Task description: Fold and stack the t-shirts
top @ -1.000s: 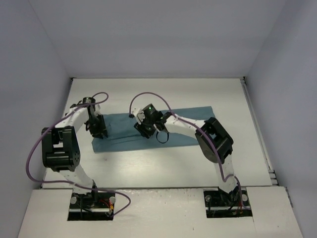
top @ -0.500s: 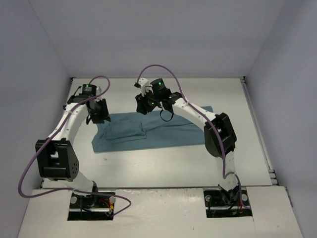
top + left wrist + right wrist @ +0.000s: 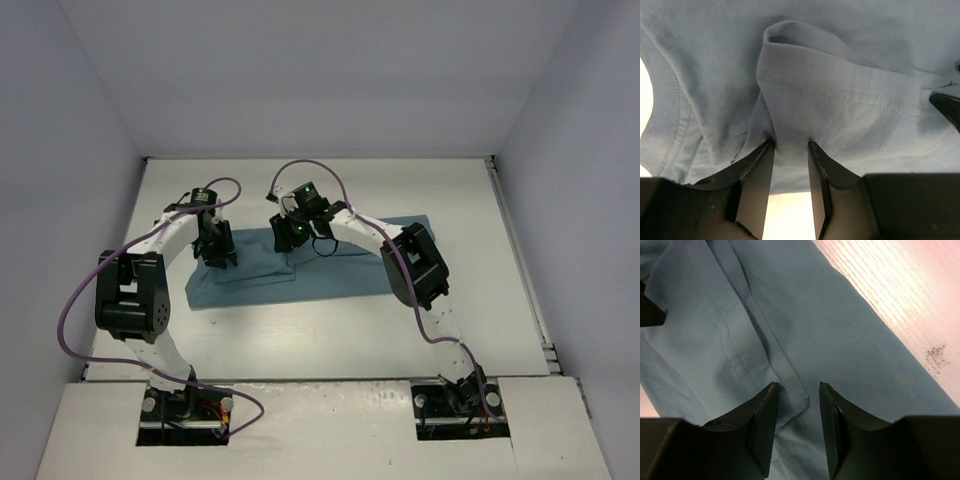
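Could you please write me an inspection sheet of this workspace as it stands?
Surface: white table, with a few dark specks.
Job's things: one teal t-shirt, lying as a long band, with a hemmed layer folded over its left part.
Clutter: nothing seen.
Grippers: left gripper and right gripper are both down on the shirt with cloth between their fingers; whether they grip it cannot be told.
Cables: purple cables loop off both arms.
Surroundings: plain pale walls on three sides.
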### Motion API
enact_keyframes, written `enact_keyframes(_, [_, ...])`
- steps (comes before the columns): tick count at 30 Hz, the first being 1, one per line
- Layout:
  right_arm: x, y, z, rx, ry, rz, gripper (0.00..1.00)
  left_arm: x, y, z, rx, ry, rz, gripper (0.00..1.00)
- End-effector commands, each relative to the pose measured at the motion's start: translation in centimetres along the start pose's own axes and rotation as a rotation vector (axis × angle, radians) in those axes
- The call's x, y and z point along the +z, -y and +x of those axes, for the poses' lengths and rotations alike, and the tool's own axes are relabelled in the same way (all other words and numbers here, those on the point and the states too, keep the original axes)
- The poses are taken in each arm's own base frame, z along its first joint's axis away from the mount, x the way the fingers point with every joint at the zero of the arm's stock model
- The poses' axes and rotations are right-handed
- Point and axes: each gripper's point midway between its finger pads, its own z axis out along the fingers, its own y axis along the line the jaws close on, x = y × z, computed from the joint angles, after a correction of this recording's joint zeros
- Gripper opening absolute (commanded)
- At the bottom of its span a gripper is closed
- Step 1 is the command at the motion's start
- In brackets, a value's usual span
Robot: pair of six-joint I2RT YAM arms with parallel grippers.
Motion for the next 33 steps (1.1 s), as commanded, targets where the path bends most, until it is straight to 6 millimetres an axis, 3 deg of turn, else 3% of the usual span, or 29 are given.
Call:
enact_keyframes(1, [-1.1,-1.1,-3.8,-0.035,0.092,-0.01,0.36,-0.4,0.6,-1.2,-0.004,0.06,0.023,0.3])
enact_keyframes(6, [-0.8,-1.6,-3.0,-0.032,0.073,-0.046,0.29,-0.1,0.5,-1.1,0.0,0.056,0.02,0.3])
enact_keyframes(9, [-0.9,-2.1,-3.2,-0.038,0.078,-0.069,0.08,0.0,0.4,-1.2,0.004,0.054,0.014,0.31])
enact_keyframes(11, [-1.4,-2.2,-4.1,-0.057,0.096,-0.065,0.0,0.0,0.4,-1.2,0.007,0.053,0.015,0.3])
enact_keyframes(18, [-4.9,-1.3,-8.4,-0.19,0.191,0.058,0.0,-0.5,0.4,-0.7,0.011,0.051,0.022,0.31])
enact_keyframes(21, [-5.9,-0.3,-9.2,-0.229,0.205,0.134,0.0,-0.9,0.3,-0.1,0.005,0.044,0.025,0.31])
enact_keyframes(27, [-5.8,0.8,-8.3,-0.254,0.179,0.18,0.0,-0.9,-0.2,0.8,-0.004,0.027,0.006,0.34])
enact_keyframes(33, [-4.5,1.7,-4.9,-0.225,0.105,0.191,0.0,-1.1,-0.3,0.7,-0.008,0.025,-0.005,0.35])
